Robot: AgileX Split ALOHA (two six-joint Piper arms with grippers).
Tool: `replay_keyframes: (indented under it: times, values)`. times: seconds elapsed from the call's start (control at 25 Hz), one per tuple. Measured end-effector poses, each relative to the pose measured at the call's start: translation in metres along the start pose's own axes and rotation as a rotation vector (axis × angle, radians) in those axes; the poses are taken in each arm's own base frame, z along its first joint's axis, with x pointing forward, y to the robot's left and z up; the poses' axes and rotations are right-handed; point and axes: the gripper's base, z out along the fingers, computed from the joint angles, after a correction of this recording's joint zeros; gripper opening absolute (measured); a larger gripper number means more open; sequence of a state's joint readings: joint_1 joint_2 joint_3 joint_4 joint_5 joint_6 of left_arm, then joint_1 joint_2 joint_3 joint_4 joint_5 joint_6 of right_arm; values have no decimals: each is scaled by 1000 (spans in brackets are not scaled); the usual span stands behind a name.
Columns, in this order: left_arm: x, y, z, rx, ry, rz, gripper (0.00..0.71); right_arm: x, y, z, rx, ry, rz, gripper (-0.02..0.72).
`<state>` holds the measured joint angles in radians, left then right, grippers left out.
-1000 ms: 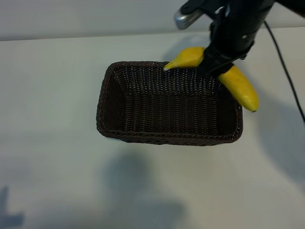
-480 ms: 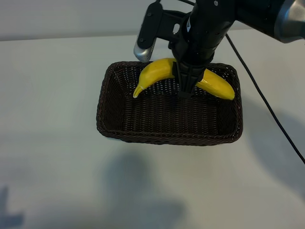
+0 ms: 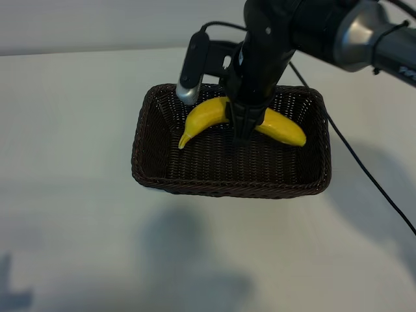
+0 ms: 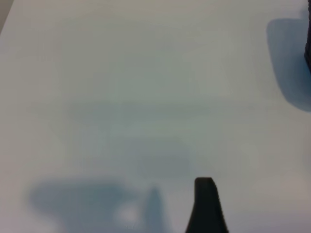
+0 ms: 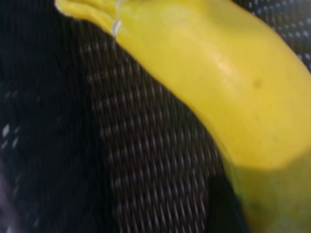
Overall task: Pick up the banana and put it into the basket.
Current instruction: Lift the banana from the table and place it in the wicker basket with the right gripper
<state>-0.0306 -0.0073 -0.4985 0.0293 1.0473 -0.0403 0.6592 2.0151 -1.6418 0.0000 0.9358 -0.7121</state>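
I am holding the banana [image 3: 214, 112] in my right gripper [image 3: 242, 123], jaws clenched around its middle, and I am hanging it over the inside of the basket [image 3: 151, 174]. From outside, the banana is lying crosswise above the far half of the basket, its slim stem end pointing toward the left wall and its blunt end reaching toward the right wall. In my right wrist view the yellow skin [image 5: 218, 73] is filling the frame with the dark weave [image 5: 141, 160] close behind it, but I cannot tell whether the fruit is touching the floor or floating just above it.

I am judging this to be the placing step: the carry is done and the release is what is left. The next move is calling for a short descent until the banana is resting on the weave, then an opening of the jaws wide enough to let the fruit go, then a straight lift so my fingers are not dragging it or catching the braided rim. A drop from here looks low enough to be safe, though the curved fruit may roll toward a wall.

My left gripper [image 4: 204, 208] is idling, jaws open and empty, over bare table [image 4: 121, 87] well apart from the basket.
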Motion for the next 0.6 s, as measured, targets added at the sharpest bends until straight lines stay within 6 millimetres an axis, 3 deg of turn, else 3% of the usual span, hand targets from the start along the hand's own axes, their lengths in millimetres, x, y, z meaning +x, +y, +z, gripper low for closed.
replay_keyframes:
  times: [0.28,0.6]
  values:
    - [0,0,0,0,0,0,541,2,1,25,-26,31,3,428]
    - [0,0,0,0,0,0,541,2,1,25,-25,30,13,428]
